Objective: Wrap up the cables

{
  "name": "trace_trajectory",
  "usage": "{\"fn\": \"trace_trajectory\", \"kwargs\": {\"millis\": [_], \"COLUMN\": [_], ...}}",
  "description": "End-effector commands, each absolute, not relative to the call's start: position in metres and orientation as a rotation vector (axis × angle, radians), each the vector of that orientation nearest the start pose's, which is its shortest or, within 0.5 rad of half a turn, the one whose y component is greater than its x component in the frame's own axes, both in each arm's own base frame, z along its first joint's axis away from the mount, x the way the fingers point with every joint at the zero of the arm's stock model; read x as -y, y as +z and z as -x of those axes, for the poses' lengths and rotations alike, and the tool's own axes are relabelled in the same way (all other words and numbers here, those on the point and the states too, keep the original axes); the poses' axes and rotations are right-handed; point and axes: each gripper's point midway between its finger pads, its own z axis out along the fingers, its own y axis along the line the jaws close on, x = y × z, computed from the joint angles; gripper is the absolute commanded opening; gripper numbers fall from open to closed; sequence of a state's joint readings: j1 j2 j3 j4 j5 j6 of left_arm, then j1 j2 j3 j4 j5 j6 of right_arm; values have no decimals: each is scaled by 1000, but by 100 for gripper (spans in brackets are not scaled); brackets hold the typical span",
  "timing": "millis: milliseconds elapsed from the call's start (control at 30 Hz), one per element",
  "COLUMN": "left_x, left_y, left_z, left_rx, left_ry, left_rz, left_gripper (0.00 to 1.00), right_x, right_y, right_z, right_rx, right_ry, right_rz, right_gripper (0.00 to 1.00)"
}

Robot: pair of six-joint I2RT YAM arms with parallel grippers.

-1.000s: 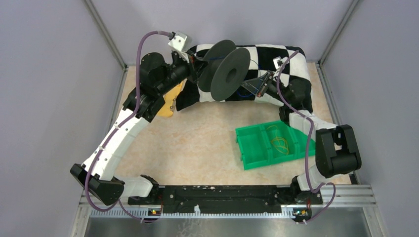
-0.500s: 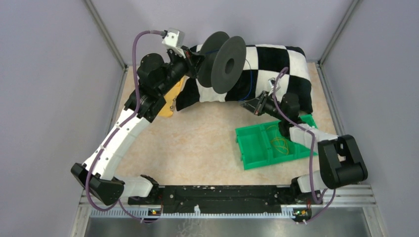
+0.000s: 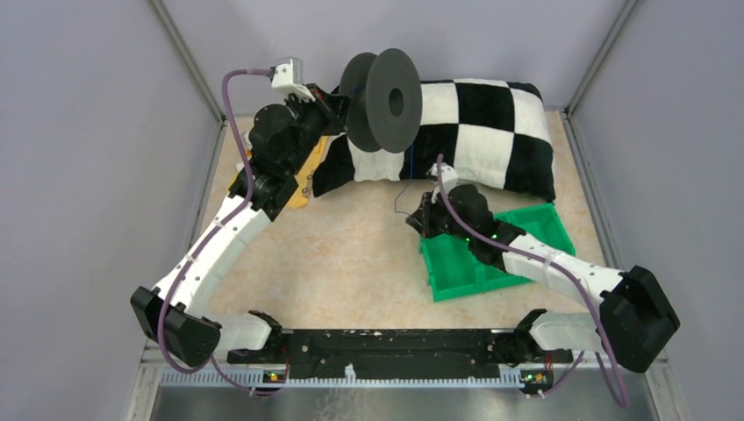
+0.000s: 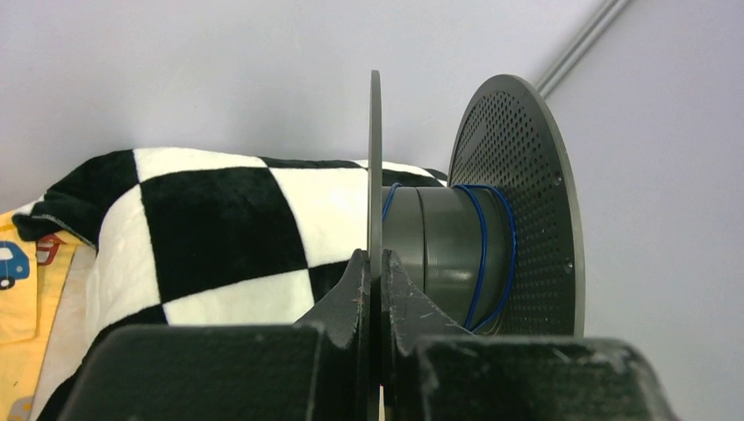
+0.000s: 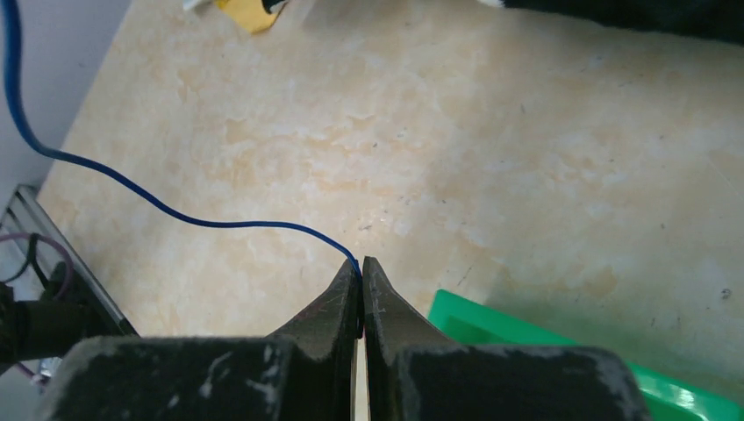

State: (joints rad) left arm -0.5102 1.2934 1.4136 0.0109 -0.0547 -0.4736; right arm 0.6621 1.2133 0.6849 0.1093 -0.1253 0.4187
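A black two-flanged spool (image 3: 386, 98) is held up at the back, over the checkered pillow. My left gripper (image 4: 375, 263) is shut on the spool's near flange (image 4: 375, 167); a few turns of thin blue cable (image 4: 491, 254) lie on its grey core. In the top view the left gripper (image 3: 340, 103) sits at the spool's left. The cable (image 3: 411, 175) hangs from the spool down to my right gripper (image 3: 414, 216), low over the table by the tray's left corner. The right gripper (image 5: 361, 267) is shut on the cable (image 5: 175, 213), which runs up and left.
A black-and-white checkered pillow (image 3: 491, 132) lies along the back. A green tray (image 3: 456, 263) with yellow-orange looped strands sits under my right arm. A yellow printed cloth (image 3: 303, 180) lies under the left arm. Grey walls close in on three sides.
My right gripper has moved down and toward the front from beside the spool to just above the table, drawing the cable with it. My left gripper has moved the spool a little back and left.
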Motion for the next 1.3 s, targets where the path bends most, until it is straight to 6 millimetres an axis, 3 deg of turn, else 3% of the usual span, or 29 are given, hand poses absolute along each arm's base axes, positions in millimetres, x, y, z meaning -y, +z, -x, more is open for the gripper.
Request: {"fn": "trace_trajectory", "kwargs": {"millis": [0,67,233,400,567,700,867,1033,1267], "left_x": [201,203,210,219,242,258,273,281,290], "left_y": [499,488,453,431,408,387,370,360,351], "left_z": [-367,-374,-390,-392,-393,-388,-373,-354,-324], "left_rx": [-1270,-1303,-1374,-1412,-1453,-1497,-1505,-1485,-1412], "left_ry": [-815,-786,-729,-634,-561,-536,-550,-569,-601], "left_rz": [129,126,112,39,-116,-275,-464,-636,-875], "left_gripper": [0,0,0,0,0,0,0,0,0], "right_x": [-283,-304,-333,-336,-331,-322,-300,-269,-230], "right_y": [196,209,248,280,314,341,360,368,370], "right_z": [-277,-266,-242,-233,-228,-232,-255,-285,-311], "right_rx": [-1956,-1926,-1875,-1858,-1815,-1748,-1730,-1731,-1732], "right_ry": [663,672,678,672,654,602,541,509,464], "right_rz": [409,467,601,693,773,803,764,669,548], "right_gripper": [0,0,0,0,0,0,0,0,0]}}
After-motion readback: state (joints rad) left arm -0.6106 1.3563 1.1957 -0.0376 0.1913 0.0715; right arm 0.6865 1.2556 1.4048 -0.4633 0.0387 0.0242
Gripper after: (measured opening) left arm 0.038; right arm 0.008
